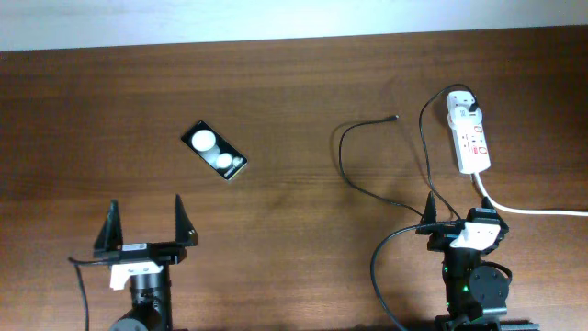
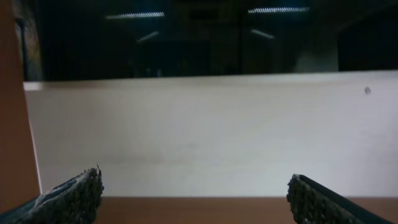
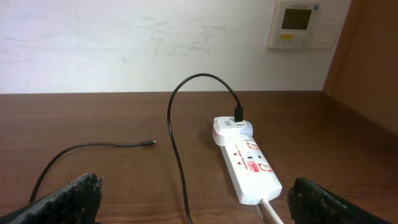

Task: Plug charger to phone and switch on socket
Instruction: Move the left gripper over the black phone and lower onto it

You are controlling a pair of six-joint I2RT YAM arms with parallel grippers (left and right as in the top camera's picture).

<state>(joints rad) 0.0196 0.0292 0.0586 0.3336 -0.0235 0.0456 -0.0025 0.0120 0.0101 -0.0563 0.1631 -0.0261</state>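
The phone [image 1: 214, 152] lies flat and slanted on the wooden table, left of centre, white spots up. The charger [image 1: 342, 156] curves from its free tip [image 1: 395, 117] towards the front, then loops up to the white plug on the socket [image 1: 471, 136] at the far right. In the right wrist view the socket [image 3: 250, 165] lies ahead right, and the charger [image 3: 176, 143] loops left to its tip [image 3: 151, 143]. My left gripper [image 1: 145, 219] is open and empty, in front of the phone. My right gripper [image 1: 462, 213] is open and empty, in front of the socket. The charger tip touches nothing.
The socket's thick white cord [image 1: 533, 211] runs off the right edge. The left wrist view shows my open fingers [image 2: 196, 200], the table's far edge and a pale wall. A wall thermostat [image 3: 298, 22] and a wooden side panel [image 3: 367, 68] show in the right wrist view.
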